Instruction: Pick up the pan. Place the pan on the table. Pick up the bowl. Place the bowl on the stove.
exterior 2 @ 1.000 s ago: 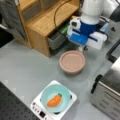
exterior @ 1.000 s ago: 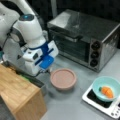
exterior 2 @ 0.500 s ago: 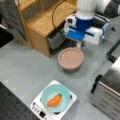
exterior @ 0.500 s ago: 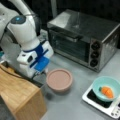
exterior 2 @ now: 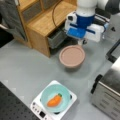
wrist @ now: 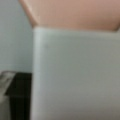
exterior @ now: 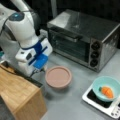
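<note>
At a front view's left stands a light wooden box (exterior: 20, 95), and just beside it the gripper (exterior: 38, 72) is held low, under the arm's white and blue wrist, at the edge of the pan (exterior: 58, 77) that faces the box. In the wrist view the frame is almost filled by the pan's short white handle (wrist: 75, 75), with the pinkish pan body at the top. The fingers are pressed onto the handle. The pan is held just above the table (exterior: 70, 105), between the box and the steel toaster oven (exterior: 85, 37), round, shallow, pinkish-brown and empty. The step in hand is judged to concern the pan, which is already grasped and is being lifted and carried. Any handling at this handle is judged to call for a centred, firm grip, because the handle is short and the pan's weight lies well off to one side. At the front view's right, well apart from the gripper, the teal bowl (exterior: 106, 81) with an orange carrot-like piece (exterior: 107, 92) inside is already resting on the black surface of the small white stove (exterior: 92, 98).
</note>
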{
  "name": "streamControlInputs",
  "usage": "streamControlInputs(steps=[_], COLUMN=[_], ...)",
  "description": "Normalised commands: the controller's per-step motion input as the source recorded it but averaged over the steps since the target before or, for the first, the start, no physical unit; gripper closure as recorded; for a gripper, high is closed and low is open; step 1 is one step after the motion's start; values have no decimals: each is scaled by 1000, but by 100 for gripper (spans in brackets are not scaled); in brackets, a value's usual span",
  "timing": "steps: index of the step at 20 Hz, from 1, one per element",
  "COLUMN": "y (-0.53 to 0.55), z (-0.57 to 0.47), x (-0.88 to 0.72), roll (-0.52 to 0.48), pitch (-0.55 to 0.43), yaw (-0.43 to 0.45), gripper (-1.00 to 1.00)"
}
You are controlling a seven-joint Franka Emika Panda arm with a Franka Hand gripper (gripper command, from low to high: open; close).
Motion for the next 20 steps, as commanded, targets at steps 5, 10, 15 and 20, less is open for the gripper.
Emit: streamControlInputs(steps=[5, 10, 15, 20], y=[-87, -77, -67, -43], z=[257, 263, 277, 270], x=[205, 226, 224, 234], roll=[76, 65, 59, 42], pitch=[174, 189, 196, 191], yaw=[-75, -78, -80, -92], gripper=[100, 100, 100, 100])
